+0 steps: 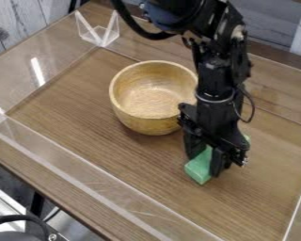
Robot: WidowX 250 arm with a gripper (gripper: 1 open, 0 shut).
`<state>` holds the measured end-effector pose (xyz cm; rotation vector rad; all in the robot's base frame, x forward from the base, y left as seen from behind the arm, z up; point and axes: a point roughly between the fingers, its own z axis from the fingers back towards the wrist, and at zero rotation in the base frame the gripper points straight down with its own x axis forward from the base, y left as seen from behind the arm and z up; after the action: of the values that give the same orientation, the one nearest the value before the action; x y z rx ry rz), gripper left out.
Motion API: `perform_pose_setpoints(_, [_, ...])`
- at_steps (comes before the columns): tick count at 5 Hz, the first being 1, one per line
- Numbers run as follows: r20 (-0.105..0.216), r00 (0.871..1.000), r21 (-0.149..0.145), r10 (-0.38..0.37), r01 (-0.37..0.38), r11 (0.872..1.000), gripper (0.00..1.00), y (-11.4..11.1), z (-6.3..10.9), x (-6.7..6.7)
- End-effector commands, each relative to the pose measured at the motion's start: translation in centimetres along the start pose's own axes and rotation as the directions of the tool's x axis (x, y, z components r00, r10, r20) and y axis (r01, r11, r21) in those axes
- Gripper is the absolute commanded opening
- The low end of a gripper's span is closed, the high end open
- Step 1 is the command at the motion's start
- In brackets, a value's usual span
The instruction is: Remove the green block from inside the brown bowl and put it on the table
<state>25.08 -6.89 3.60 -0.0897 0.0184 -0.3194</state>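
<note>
My gripper [206, 162] points straight down at lower right of centre, its black fingers pinching the green block [199, 169] from both sides. The block lies on its long side, its lower edge at or just above the table [102, 151]; I cannot tell whether it touches. The brown bowl [150, 96] sits empty just up and left of my arm, near but apart from the block. I judge I hold the block low and clear of the bowl so that opening will set it on bare wood without a drop.
</note>
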Motion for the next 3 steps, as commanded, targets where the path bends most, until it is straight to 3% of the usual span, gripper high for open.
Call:
perform_pose_setpoints(1, [0.076,0.997,0.004,-0.012,0.012,1.000,0.00,-0.07,2.31,0.49])
perform_pose_setpoints(2, [0.095,0.995,0.007,-0.018,0.017,1.000,0.00,-0.09,3.18,0.32])
perform_pose_setpoints(3, [0.090,0.996,0.003,-0.013,0.013,1.000,0.00,0.16,2.57,0.75])
